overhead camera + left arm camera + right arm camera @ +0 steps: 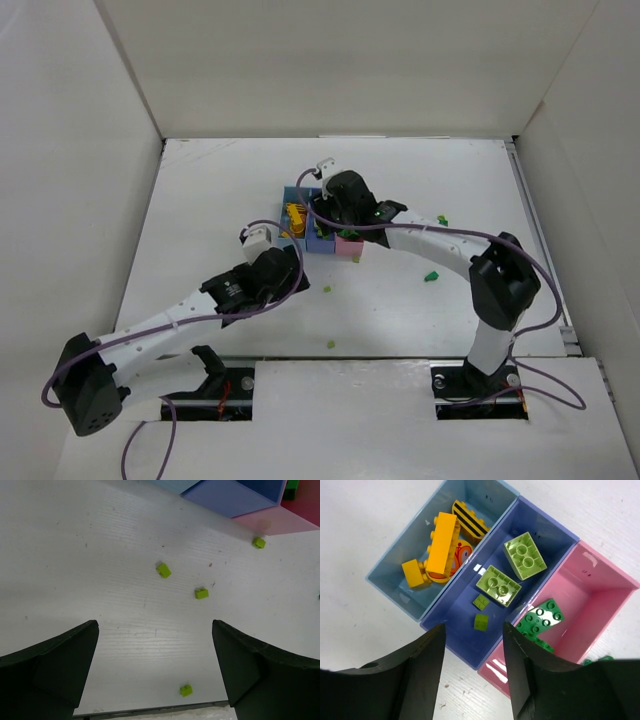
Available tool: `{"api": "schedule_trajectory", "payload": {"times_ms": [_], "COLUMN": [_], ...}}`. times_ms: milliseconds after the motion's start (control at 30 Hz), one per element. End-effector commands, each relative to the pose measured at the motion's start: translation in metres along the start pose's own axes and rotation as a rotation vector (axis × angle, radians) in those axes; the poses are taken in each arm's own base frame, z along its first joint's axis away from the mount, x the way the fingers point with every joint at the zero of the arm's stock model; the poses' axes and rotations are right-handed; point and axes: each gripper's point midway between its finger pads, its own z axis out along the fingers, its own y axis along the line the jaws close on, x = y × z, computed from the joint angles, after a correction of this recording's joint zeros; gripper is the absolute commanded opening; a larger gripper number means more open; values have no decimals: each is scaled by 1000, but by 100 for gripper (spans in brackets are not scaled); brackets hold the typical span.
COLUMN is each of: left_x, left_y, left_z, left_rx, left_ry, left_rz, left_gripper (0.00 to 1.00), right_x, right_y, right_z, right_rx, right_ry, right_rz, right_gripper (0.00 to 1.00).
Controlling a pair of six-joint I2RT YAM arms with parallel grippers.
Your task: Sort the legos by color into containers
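The tray of three joined bins (300, 243) stands mid-table. In the right wrist view the light blue bin (395, 575) holds yellow bricks (442, 545) and a round yellow-red piece (461, 551). The periwinkle bin (455, 630) holds several lime bricks (525, 555). The pink bin (615, 605) holds dark green bricks (540, 620). My right gripper (472, 650) is open and empty above the tray's near edge. My left gripper (155, 650) is open and empty over the table, near-left of the tray. Lime bricks (163, 570) (201, 593) (186, 690) lie ahead of it.
Another lime brick (258, 542) lies beside the pink bin's corner (280, 522). Dark green bricks (431, 275) (443, 220) lie right of the tray, by the right arm. White walls enclose the table on three sides. A gap runs along the near edge (330, 362).
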Motion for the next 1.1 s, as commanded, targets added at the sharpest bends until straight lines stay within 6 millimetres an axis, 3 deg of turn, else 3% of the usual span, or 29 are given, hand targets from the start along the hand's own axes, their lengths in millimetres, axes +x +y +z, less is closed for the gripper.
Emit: {"api": "schedule_trajectory", "payload": {"times_ms": [0, 133, 200, 233, 300, 400, 433, 467, 533, 667, 867, 1067], "left_x": [1, 8, 10, 6, 6, 7, 6, 7, 7, 12, 20, 23], "left_y": [-2, 0, -1, -5, -5, -7, -11, -11, -11, -12, -12, -13], "left_z": [5, 17, 20, 23, 29, 39, 42, 48, 55, 70, 86, 89], "left_rx": [3, -21, -25, -26, -35, -55, -54, -79, -104, -156, -193, -195], "left_ry": [-11, 3, 5, -8, -17, -19, -20, -15, -13, 9, 35, 51], "left_rz": [-12, 1, 3, 0, 14, 46, 46, 66, 89, 126, 169, 183], "left_gripper": [95, 91, 88, 88, 84, 83, 83, 78, 73, 63, 59, 45], "right_x": [-64, -81, -75, -79, -61, -50, -34, -34, -11, 11, 25, 28], "right_y": [5, -2, -4, -5, -14, -30, -34, -37, -45, -55, -62, -66], "right_z": [-34, -55, -62, -76, -83, -107, -108, -120, -124, -142, -156, -159], "right_rx": [-33, -1, -1, -3, 33, 99, 117, 124, 160, 197, 224, 246], "right_ry": [-169, -219, -215, -239, -214, -212, -182, -195, -158, -142, -140, -137], "right_rz": [6, 17, 16, 20, 19, 45, 40, 65, 73, 100, 143, 151], "right_gripper": [55, 56, 56, 56, 56, 56, 56, 56, 56, 56, 56, 56]}}
